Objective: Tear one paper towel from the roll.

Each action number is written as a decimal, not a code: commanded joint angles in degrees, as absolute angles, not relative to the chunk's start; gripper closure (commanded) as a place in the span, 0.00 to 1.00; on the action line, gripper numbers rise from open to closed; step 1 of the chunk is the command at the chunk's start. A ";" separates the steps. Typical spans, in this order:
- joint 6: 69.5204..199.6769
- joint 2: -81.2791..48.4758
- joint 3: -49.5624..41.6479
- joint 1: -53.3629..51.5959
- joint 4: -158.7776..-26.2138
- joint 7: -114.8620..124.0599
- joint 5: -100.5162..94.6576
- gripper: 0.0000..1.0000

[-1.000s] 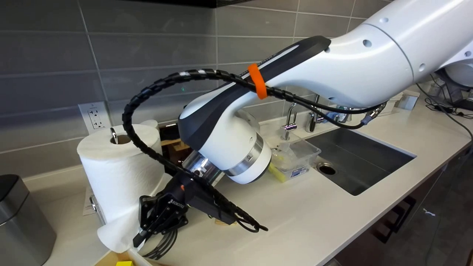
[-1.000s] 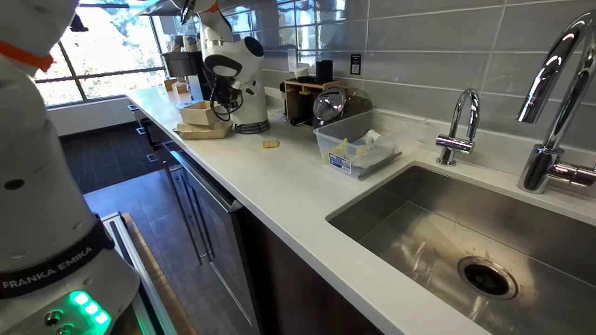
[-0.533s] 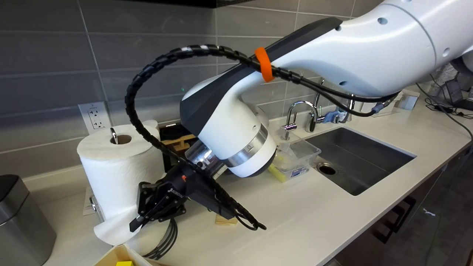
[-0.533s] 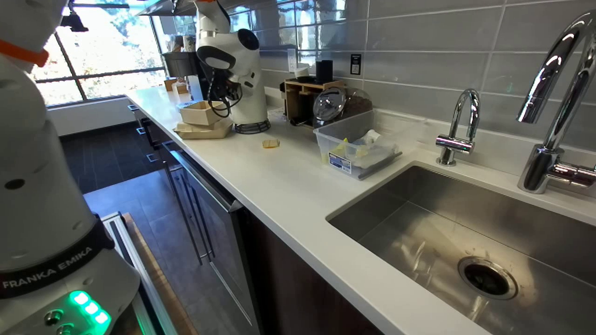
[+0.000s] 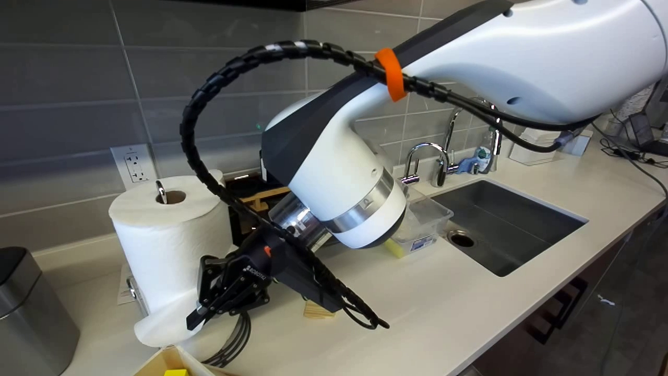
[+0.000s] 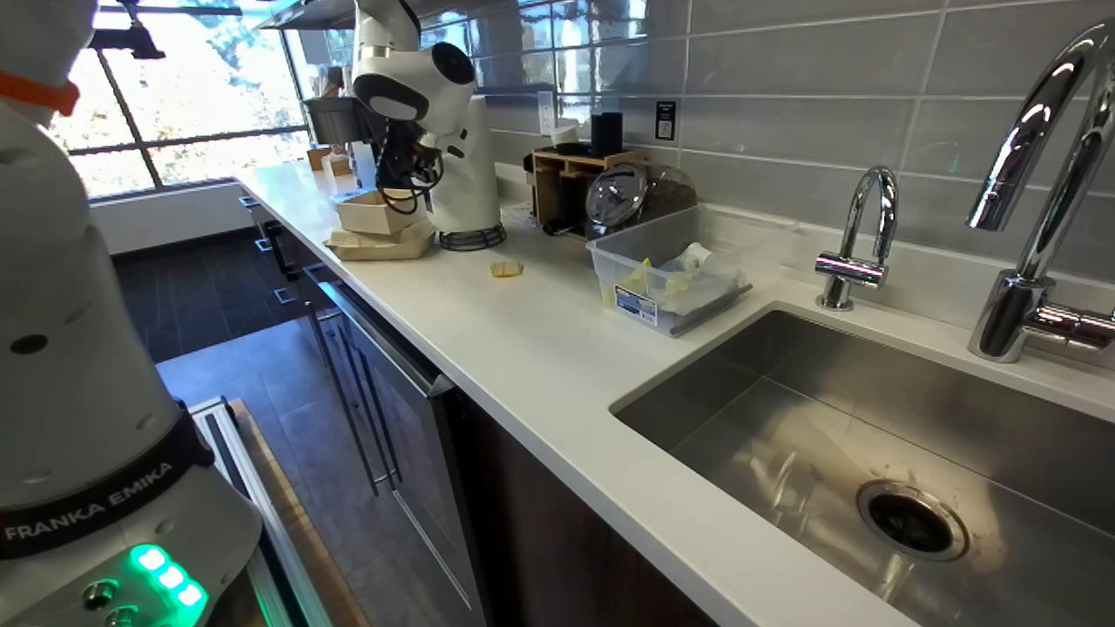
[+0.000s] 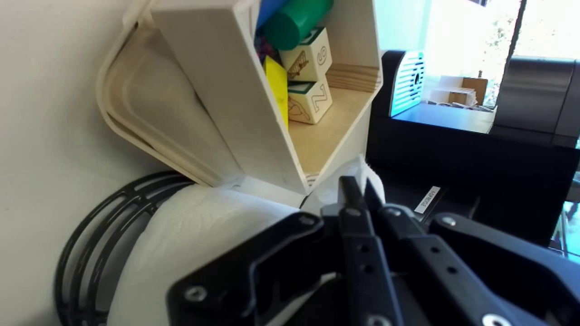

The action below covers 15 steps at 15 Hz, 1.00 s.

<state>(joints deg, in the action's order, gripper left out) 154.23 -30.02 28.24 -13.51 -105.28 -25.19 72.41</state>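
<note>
Paper towel (image 5: 162, 326) flares out at the foot of the roll (image 5: 169, 256), apparently joined to it. A grey tiled wall (image 5: 214, 78) backs a long pale worktop (image 5: 417, 303) with a steel sink (image 5: 522, 230) let into it. On that worktop the roll stands upright, thick and white. Tilted downward just beside it, the claw (image 7: 360, 186) pinches the paper towel between its tips. Near those tips, a pale wooden box (image 7: 231, 90) holds toy blocks (image 7: 310, 102).

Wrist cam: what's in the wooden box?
Two printed blocks, a green cylinder, a yellow piece, part of a blue one, something dark, unclear. The box's near wall hides whatever lies low behind it.
</note>
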 commanded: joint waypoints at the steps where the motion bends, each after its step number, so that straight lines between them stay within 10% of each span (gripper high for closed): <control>1: 152.06 -29.49 24.85 -16.57 -104.64 -22.95 71.74 1.00; 15: 154.85 -12.27 24.20 -19.42 -122.35 -16.27 90.31 1.00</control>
<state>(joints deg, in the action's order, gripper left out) 153.32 -18.94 25.32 -17.90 -115.61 -16.72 84.15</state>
